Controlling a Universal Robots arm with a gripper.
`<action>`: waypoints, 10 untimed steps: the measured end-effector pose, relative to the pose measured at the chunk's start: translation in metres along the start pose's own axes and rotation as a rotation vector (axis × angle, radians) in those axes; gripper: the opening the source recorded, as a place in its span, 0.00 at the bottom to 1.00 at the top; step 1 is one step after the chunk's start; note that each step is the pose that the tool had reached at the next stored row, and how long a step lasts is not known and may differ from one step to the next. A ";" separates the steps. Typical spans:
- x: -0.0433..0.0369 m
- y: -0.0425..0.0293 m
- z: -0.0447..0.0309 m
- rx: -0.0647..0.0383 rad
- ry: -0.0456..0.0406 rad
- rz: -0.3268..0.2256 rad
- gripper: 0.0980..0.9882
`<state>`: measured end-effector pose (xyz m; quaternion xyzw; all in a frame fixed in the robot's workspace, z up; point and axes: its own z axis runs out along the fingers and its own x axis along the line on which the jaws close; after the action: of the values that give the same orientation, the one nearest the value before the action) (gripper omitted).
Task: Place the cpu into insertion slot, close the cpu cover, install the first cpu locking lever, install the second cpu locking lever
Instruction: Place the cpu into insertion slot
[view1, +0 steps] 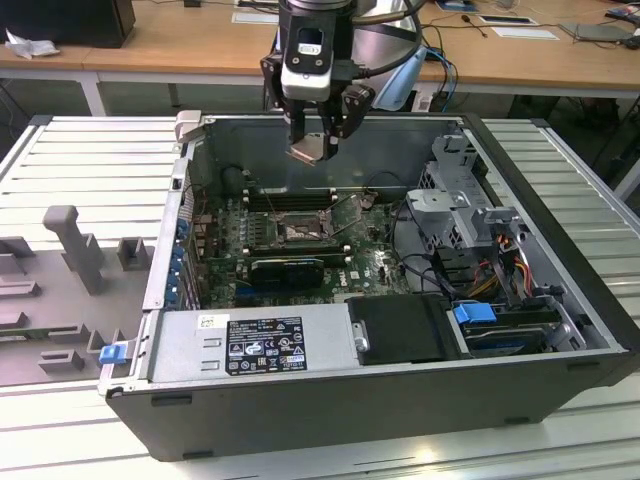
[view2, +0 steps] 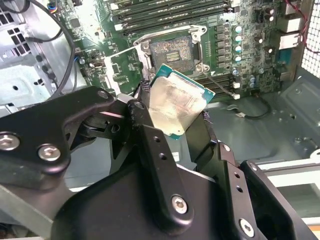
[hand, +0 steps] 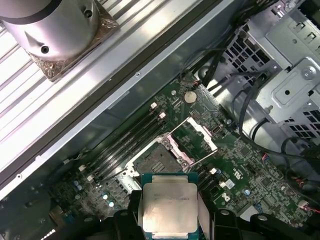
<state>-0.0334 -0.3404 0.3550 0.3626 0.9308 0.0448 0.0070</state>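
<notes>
**Inspector:** State the setting.

**Assistant:** A slatted metal table (view1: 90, 160) carries an open computer case (view1: 350, 425). The green motherboard (view1: 375, 258) lies flat on the case floor, with a drive cage (view1: 455, 190) at the exterior view's right.

**Inspector:** Position of the arm?

**Assistant:** The gripper (view1: 315, 148) hangs over the inside of the case, well clear of the board. Its fingers (view2: 150, 145) are clamped on two opposite edges of the cpu (view2: 175, 102).

**Inspector:** Condition of the socket?

**Assistant:** The cpu cover (hand: 205, 134) stands swung up, tilted open beside the insertion slot (hand: 155, 162). The slot's contact field is exposed in both wrist views.

**Inspector:** And the chip itself?

**Assistant:** It is held in the air above the board, apart from the slot. In the second wrist view it sits tilted, with its pale face toward the camera.
</notes>
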 end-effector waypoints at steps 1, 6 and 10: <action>0.0000 0.0000 0.0000 0.000 -0.0013 0.014 0.48; 0.0000 0.0000 0.0001 -0.001 -0.0062 0.069 0.48; 0.0000 0.0000 0.0001 -0.002 -0.0095 0.107 0.48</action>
<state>-0.0334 -0.3404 0.3549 0.4121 0.9100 0.0444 0.0094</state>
